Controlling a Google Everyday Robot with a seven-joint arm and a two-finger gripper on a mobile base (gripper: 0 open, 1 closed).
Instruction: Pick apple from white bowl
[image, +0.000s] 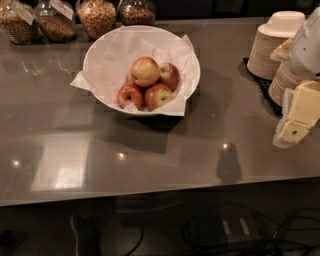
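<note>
The white bowl (100, 55), wide and shallow and lined with crinkled white paper, stands on the grey counter at the upper middle. Several apples lie in it. The apple (145, 71), the largest and palest, pinkish-red with a yellow blush, rests on top of the smaller, darker red apples (158, 96). My gripper (296, 120), with pale yellow fingers, hangs at the right edge of the view, well to the right of the bowl and above the counter, apart from everything.
Stacks of tan disposable bowls (270, 42) stand on a black mat at the back right, just behind the arm. Several glass jars of nuts and grains (97, 16) line the back left. The counter's front edge (150, 192) runs across the lower view; cables lie on the floor below.
</note>
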